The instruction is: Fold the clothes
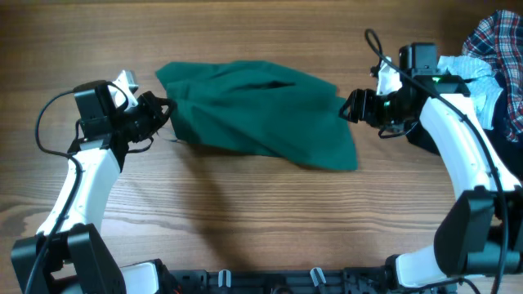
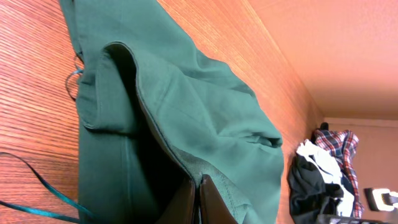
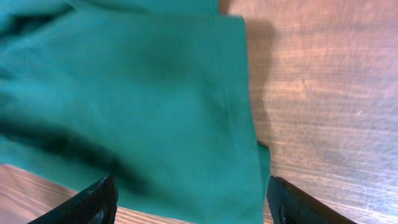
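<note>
A wood-grain table [image 1: 245,220] fills the overhead frame under soft, even light, and in the left wrist view a plain tan surface [image 2: 348,50] lies beyond its edge, upper right.

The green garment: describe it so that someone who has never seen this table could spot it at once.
On the wooden table, look to the middle. The green garment lies there, rumpled, one end pinched in the left claw. It is plain green and lies alone; the plaid, black and white clothes sit heaped at the right edge.
</note>
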You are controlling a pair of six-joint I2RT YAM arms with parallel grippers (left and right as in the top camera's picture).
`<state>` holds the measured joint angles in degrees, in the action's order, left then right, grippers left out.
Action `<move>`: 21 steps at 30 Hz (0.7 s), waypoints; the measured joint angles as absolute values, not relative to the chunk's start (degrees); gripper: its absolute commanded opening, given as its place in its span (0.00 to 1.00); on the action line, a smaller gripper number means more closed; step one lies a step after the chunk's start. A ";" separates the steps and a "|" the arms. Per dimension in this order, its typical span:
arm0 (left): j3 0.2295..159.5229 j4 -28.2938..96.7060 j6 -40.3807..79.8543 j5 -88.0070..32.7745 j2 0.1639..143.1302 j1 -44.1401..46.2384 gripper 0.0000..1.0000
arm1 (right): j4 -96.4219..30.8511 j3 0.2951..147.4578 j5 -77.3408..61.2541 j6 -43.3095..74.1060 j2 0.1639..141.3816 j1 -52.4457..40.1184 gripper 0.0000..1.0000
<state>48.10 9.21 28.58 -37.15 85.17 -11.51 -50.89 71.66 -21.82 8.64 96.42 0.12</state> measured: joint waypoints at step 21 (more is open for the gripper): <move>48.07 9.23 28.16 -34.15 85.14 -11.66 0.04 | -45.76 55.13 -22.65 12.47 97.32 0.12 0.64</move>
